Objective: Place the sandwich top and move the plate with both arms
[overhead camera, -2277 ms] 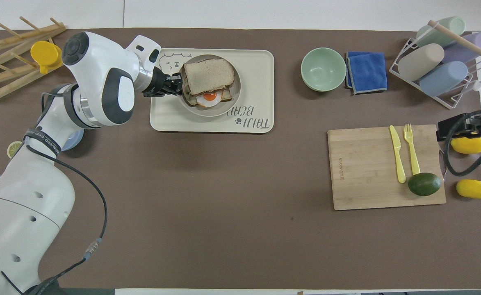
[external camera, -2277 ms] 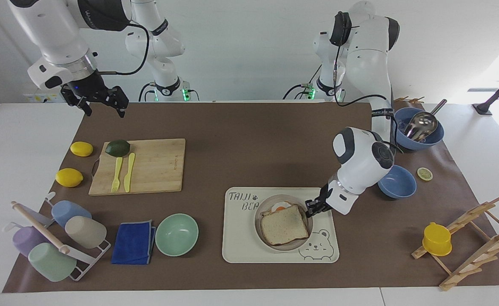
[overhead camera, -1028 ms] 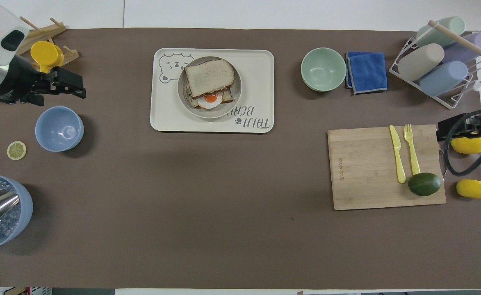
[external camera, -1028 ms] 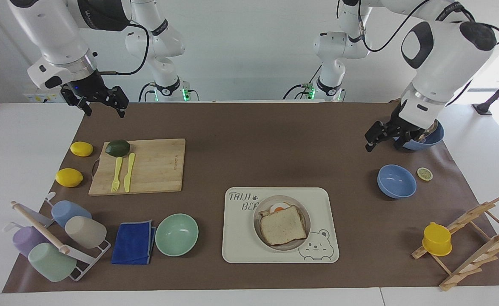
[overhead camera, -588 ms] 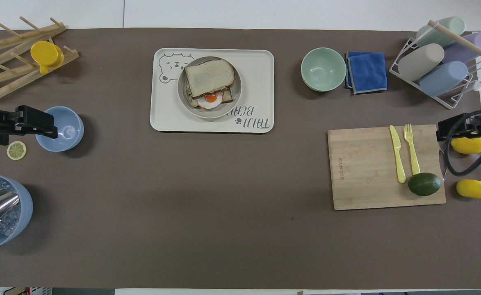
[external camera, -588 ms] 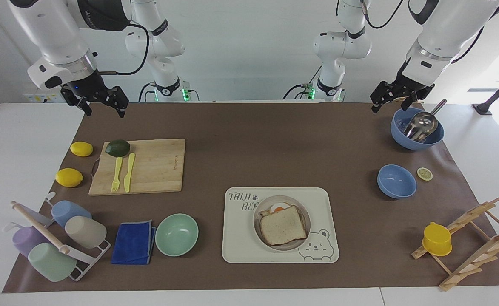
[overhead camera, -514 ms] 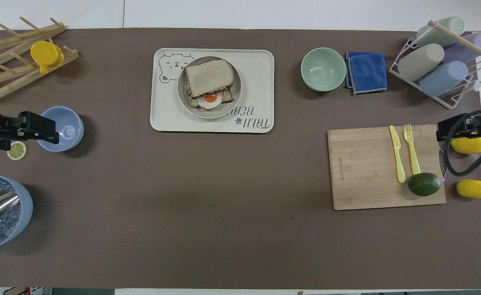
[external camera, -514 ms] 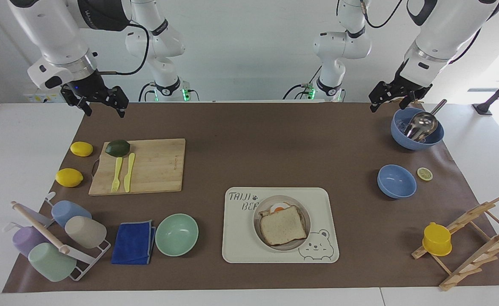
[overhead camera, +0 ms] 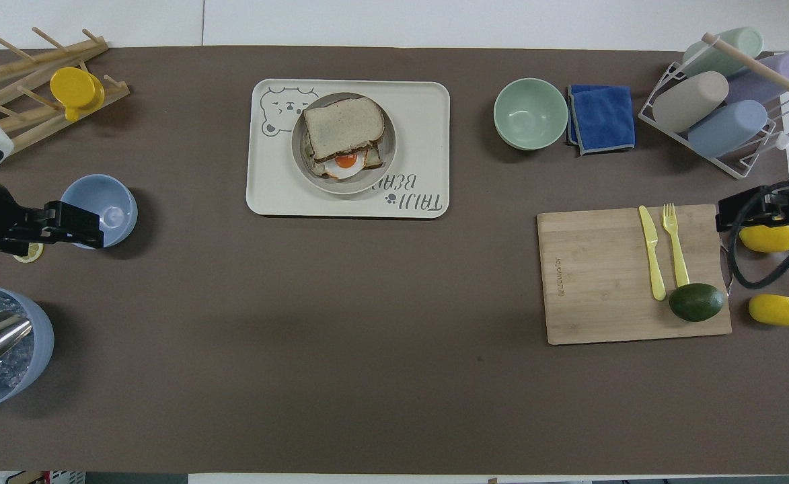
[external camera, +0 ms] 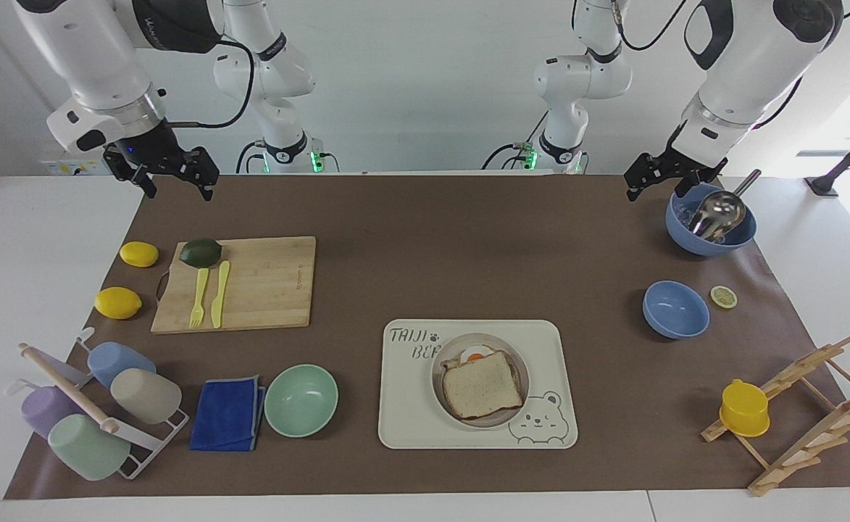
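The sandwich top [external camera: 482, 384] lies on the bread slice with a fried egg, on the round beige-grey plate [external camera: 437, 378], which stands on the bear-print tray [external camera: 410, 420]. In the overhead view the sandwich top [overhead camera: 344, 126] covers most of the egg slice on the plate [overhead camera: 389, 153]. My left gripper [external camera: 653, 190] is open and empty, up in the air beside the small blue bowl, well away from the plate. My right gripper [external camera: 178, 190] is open and empty, waiting in the air at the mat's edge near the cutting board [external camera: 251, 290].
A mint-green bowl [external camera: 301, 400] and a blue cloth [external camera: 227, 415] lie beside the tray. The cutting board holds an avocado, a fork and a knife, with two lemons beside it. A small blue bowl [external camera: 675, 310], a cup rack [external camera: 98, 406] and a wooden rack with a yellow cup [external camera: 743, 409] stand at the table's ends.
My left gripper has drawn away from the plate, risen and swung to the small blue bowl, leaving the sandwich top on the egg slice. The right arm has not moved.
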You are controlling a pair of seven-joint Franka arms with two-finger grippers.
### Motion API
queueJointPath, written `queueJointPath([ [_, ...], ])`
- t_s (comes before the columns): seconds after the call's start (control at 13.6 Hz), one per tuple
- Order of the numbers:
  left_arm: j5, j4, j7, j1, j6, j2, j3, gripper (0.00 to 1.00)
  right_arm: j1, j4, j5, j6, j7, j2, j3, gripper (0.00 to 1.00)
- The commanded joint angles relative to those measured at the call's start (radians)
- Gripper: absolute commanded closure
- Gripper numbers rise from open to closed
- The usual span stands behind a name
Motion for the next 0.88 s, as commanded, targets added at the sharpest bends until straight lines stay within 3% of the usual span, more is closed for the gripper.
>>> queueJointPath([
  [0.0, 0.014, 0.131, 0.016, 0.018, -0.096, 0.042, -0.016, 0.0, -0.015, 0.004, 0.031, -0.01, -0.023, 0.002, 0.004, 0.0],
  [0.81, 0.009, 0.107, 0.022, 0.03, -0.085, 0.03, -0.01, 0.0, -0.015, 0.005, 0.031, -0.01, -0.023, 0.002, 0.004, 0.0],
])
